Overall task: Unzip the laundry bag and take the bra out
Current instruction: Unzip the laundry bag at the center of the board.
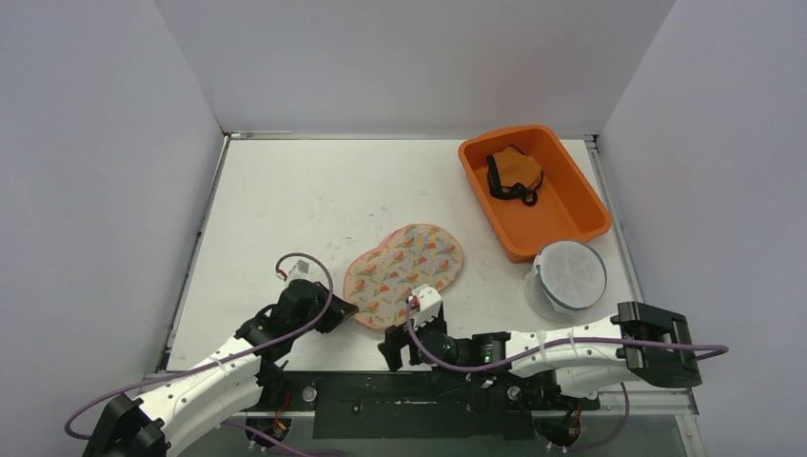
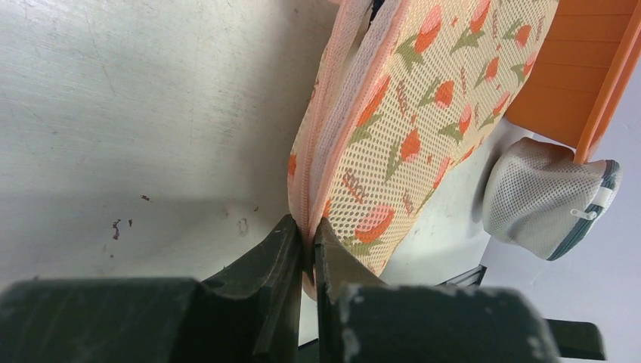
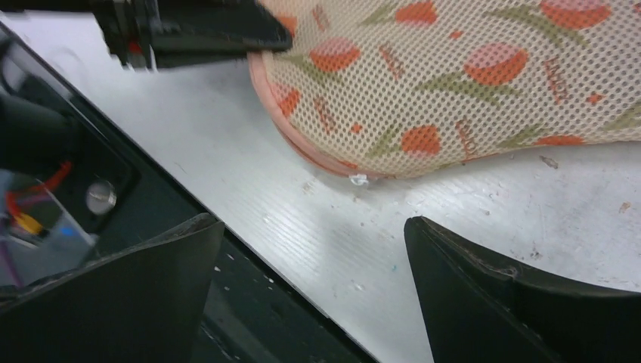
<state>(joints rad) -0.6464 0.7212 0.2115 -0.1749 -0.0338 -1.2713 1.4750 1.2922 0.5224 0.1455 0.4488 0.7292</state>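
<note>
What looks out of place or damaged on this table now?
Nothing is spilled or broken. The left end of the floral laundry bag is pinched by the left gripper, a white mesh bag rests against the orange bin, and the table shows small dark marks.

A white table (image 1: 285,209) with a scuffed, lightly scratched top fills the scene, enclosed by plain pale grey walls (image 1: 409,57) on the left, back and right. An orange plastic bin (image 1: 571,205), rectangular and set at an angle, sits at the table's far right. Right against the bin's near end rests a round white mesh pouch (image 1: 568,276) with a grey zip band around its edge. A few small dark specks (image 2: 117,225) mark the tabletop near the middle.
</note>
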